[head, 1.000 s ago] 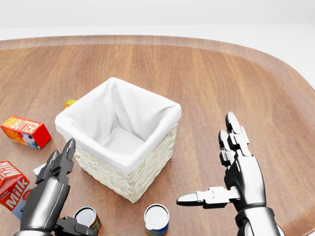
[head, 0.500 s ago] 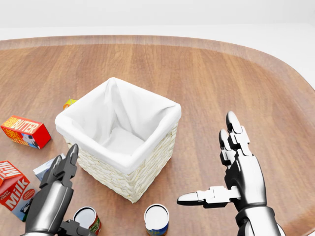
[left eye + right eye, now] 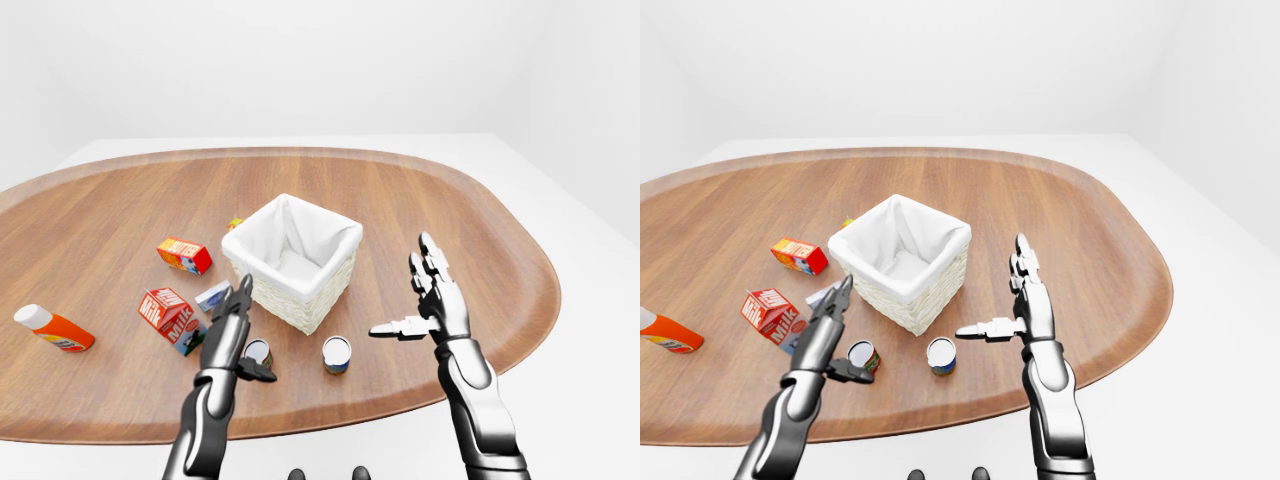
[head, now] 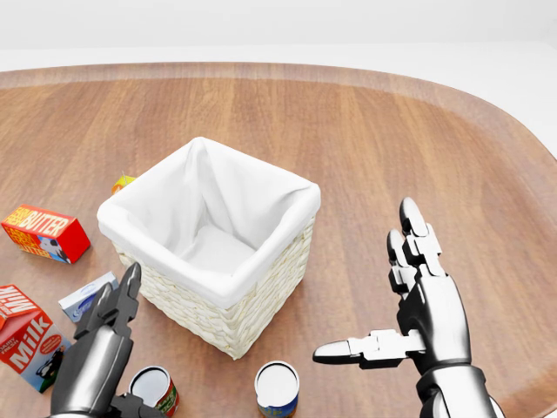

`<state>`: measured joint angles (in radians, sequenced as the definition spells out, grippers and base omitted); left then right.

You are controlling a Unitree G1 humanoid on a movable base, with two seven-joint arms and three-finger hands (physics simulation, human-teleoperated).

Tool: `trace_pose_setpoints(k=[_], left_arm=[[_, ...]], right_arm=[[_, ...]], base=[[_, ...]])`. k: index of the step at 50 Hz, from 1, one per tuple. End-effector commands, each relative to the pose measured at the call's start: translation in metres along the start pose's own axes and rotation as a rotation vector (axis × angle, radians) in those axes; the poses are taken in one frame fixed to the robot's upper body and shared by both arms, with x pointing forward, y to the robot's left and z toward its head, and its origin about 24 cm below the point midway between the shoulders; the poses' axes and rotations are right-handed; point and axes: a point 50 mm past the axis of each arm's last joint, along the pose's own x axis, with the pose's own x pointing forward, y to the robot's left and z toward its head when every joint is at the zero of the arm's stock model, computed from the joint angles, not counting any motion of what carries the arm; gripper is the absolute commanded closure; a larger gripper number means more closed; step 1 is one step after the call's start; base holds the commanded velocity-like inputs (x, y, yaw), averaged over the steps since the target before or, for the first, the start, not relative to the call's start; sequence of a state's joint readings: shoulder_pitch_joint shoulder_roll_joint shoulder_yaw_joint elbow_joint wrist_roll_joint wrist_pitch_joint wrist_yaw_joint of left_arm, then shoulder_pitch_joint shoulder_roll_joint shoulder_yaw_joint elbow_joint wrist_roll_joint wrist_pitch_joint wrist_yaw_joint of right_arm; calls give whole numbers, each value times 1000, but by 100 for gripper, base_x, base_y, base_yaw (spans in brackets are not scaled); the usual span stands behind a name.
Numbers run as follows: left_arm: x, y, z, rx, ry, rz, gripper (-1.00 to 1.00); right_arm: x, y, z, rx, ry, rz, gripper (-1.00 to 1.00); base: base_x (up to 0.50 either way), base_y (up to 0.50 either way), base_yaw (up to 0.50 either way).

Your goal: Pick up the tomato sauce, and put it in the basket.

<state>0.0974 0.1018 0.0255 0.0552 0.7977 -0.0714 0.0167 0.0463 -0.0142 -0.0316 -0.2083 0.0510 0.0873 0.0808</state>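
left-eye view: left hand (image 3: pixel 232 330) spread, unladen, just beside the red tomato sauce (image 3: pixel 258 354) can. head view: can upright near the basket (image 4: pixel 228 315); rigid, smooth, likely slippery, so grasp mid-wall. right-eye view: right hand (image 3: pixel 1025 300) spread, empty.

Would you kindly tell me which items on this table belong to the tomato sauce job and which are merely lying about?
Job:
red-labelled tomato sauce can
white-lined wicker basket
left hand, open beside the can

Lying about:
blue-labelled can
red milk carton
orange butter box
orange bottle with white cap
small blue-white box
right hand, open, idle
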Motion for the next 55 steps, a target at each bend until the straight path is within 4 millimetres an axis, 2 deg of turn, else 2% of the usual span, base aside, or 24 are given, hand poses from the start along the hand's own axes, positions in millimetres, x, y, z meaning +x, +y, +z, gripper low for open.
trace_pose_setpoints(k=[1,55], left_arm=[[2,-4,-5,3,10,-2,-100],[6,-20,-23,27,79,-27,-100]], right_arm=[[0,0,0,1,1,-1,-100],[0,0,-1,0,3,-1,-100]], base=[[0,0,0],[0,0,0]])
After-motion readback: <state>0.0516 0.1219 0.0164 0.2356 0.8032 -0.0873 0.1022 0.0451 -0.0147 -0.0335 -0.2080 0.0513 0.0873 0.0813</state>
